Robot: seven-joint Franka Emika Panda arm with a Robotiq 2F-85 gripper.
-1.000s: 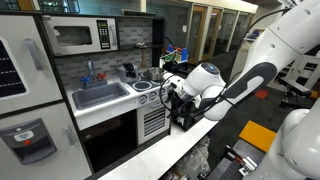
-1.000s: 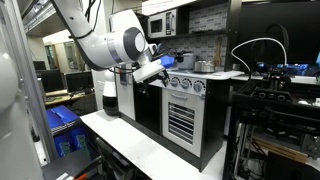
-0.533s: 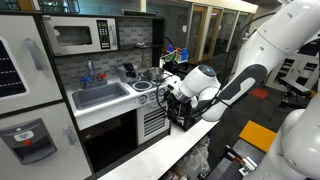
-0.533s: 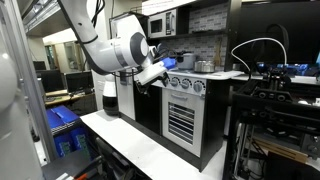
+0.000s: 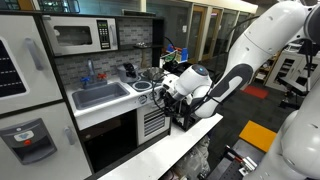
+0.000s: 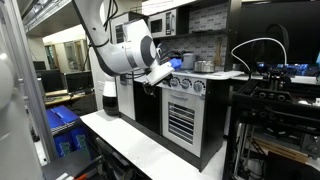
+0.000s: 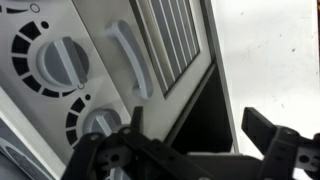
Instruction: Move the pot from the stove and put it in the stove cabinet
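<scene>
White, slat-patterned stove cabinet (image 7: pixel 165 45), dark inside; pale grey knobs (image 7: pixel 60 62).

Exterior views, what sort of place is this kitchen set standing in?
Most likely a robotics lab or office, not a home: the play kitchen with its microwave and sink stands near glass-walled rooms and a cabled equipment rack.

Silver pot (image 6: pixel 204 66) sits on the white stove (image 6: pixel 222 73), above the stove cabinet (image 6: pixel 181 120).

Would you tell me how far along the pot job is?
Done: nothing yet; the pot sits on the stove. In hand: the open, empty gripper hovers by the handle of the stove cabinet. Left: open the door, grasp the pot, place it inside.
</scene>
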